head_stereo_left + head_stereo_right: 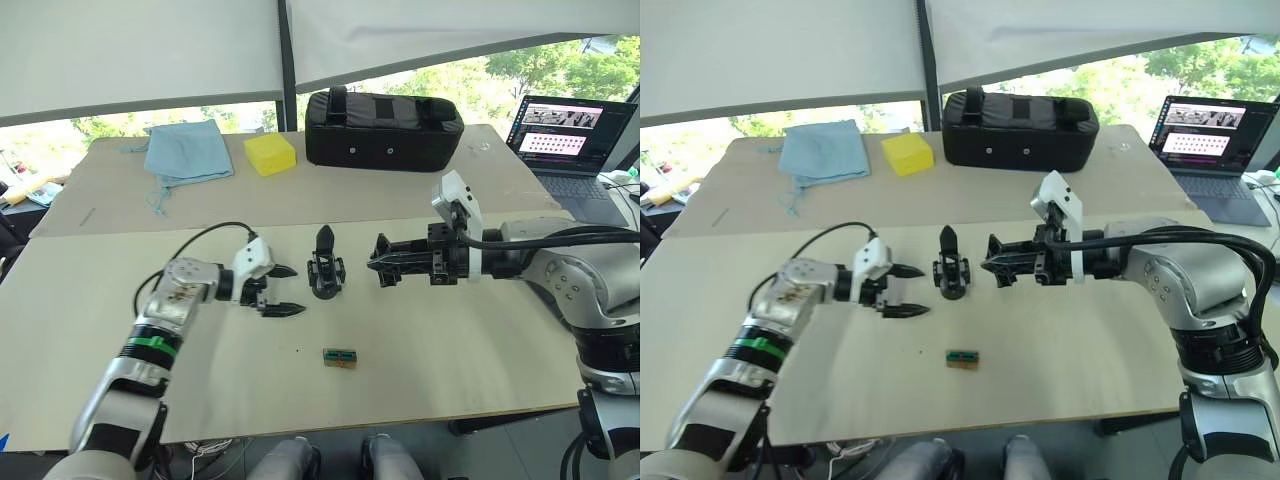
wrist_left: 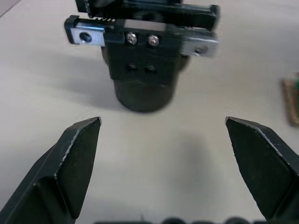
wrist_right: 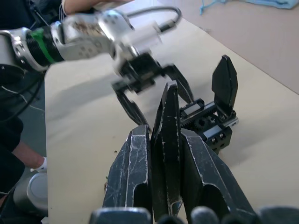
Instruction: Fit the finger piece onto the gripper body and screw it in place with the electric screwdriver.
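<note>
You won't find any readable text here; the open grey laptop (image 1: 573, 140) screen at the table's far right corner shows pics w/ illegible lettering.

Pale table (image 1: 450, 350), gripper body (image 1: 325, 272) (standing), green-brown block (image 1: 340, 357), black case (image 1: 384, 129)

black gripper body (image 1: 325, 274), yellow block (image 1: 270, 153), blue cloth (image 1: 186, 150)

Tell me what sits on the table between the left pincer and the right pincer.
The gripper body, one finger already standing up on it, sits between the open left pincer and the right pincer, which is shut on the finger piece. The head views show this.
</note>
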Robot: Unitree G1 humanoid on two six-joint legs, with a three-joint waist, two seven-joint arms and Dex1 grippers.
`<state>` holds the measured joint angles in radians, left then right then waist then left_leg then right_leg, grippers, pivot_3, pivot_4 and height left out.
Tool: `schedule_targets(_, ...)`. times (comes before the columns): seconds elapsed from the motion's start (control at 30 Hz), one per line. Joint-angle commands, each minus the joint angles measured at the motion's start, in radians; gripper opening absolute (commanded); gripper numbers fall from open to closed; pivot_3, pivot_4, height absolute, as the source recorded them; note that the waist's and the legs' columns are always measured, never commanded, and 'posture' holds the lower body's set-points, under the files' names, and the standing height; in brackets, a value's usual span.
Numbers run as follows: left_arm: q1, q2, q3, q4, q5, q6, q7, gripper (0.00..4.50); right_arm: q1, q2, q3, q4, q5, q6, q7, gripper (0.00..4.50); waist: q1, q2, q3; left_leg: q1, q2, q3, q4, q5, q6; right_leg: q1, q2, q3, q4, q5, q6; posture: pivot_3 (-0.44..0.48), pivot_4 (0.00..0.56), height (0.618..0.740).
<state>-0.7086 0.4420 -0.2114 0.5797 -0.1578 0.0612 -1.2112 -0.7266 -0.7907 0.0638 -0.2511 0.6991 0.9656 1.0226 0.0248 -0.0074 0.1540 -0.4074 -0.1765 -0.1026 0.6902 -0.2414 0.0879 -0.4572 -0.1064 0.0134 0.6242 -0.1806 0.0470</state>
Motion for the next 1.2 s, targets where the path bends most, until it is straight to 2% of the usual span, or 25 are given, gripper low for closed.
schedule_targets(0.03, -0.045, -0.057, 0.008, 0.084, 0.018, -0.074, 0.03, 4.5, 0.006, 0.005, -0.038, -0.042, 0.014, -0.024, -0.004, 0.38, -0.003, 0.0, 0.0, -0.001, 0.0, 0.0, 0.0, 0.0, 0.0, 0.0, 0.0, 0.0, 0.0, 0.0, 0.0, 0.0, 0.15, 0.74)
schedule_targets(0.17, -0.099, -0.12, 0.005, 0.261, 0.078, -0.179, 0.108, 4.5, 0.045, 0.014, -0.048, -0.067, 0.009, -0.047, -0.014, 0.38, -0.01, 0.0, 0.0, -0.001, 0.001, 0.0, 0.002, 0.0, 0.001, -0.001, 0.0, 0.0, 0.001, 0.0, 0.0, 0.0, 0.15, 0.74)
schedule_targets(0.23, -0.125, -0.146, 0.014, 0.33, 0.082, -0.233, 0.102, 4.5, 0.076, 0.024, -0.05, -0.075, -0.006, -0.082, -0.018, 0.38, -0.011, 0.0, 0.0, -0.002, 0.001, 0.0, 0.002, 0.0, 0.001, -0.001, 0.0, 0.0, 0.001, 0.0, 0.0, 0.0, 0.15, 0.74)
schedule_targets(0.4, -0.153, -0.164, 0.014, 0.4, 0.083, -0.321, 0.008, 2.37, 0.146, 0.051, -0.045, -0.073, -0.034, -0.235, 0.049, 0.38, -0.013, 0.0, 0.0, -0.002, 0.001, 0.0, 0.004, -0.001, 0.003, -0.001, 0.0, 0.0, 0.002, 0.0, 0.0, 0.0, 0.15, 0.74)
schedule_targets(0.5, -0.151, -0.188, 0.011, 0.386, 0.08, -0.325, -0.024, 2.39, 0.167, 0.085, -0.037, -0.058, -0.015, -0.272, 0.082, 0.38, -0.013, 0.0, 0.0, -0.002, 0.0, 0.0, 0.004, -0.001, 0.004, 0.0, 0.0, 0.0, 0.002, 0.0, 0.0, 0.0, 0.15, 0.74)
schedule_targets(0.67, -0.119, -0.232, -0.007, 0.327, 0.091, -0.327, -0.032, 2.39, 0.15, 0.187, 0.024, 0.022, -0.098, -0.384, 0.073, 0.38, -0.012, 0.0, 0.0, -0.002, 0.0, 0.0, 0.005, -0.001, 0.005, 0.0, 0.0, 0.0, 0.002, 0.0, 0.001, 0.0, 0.15, 0.74)
schedule_targets(1.0, -0.113, -0.235, -0.005, 0.338, 0.129, -0.355, 0.0, 2.39, 0.153, 0.275, 0.095, 0.201, -0.274, -0.643, 0.102, 0.38, -0.011, 0.0, 0.0, -0.001, -0.001, 0.0, 0.005, -0.001, 0.004, 0.0, 0.001, -0.003, 0.002, 0.0, 0.001, 0.0, 0.15, 0.74)
schedule_targets(1.2, -0.113, -0.233, -0.006, 0.337, 0.131, -0.356, -0.003, 2.39, 0.128, 0.332, 0.113, 0.225, -0.281, -0.662, 0.117, 0.38, -0.012, 0.0, 0.0, -0.001, -0.001, 0.0, 0.005, -0.001, 0.004, 0.0, 0.001, -0.003, 0.003, 0.0, 0.001, 0.0, 0.15, 0.74)
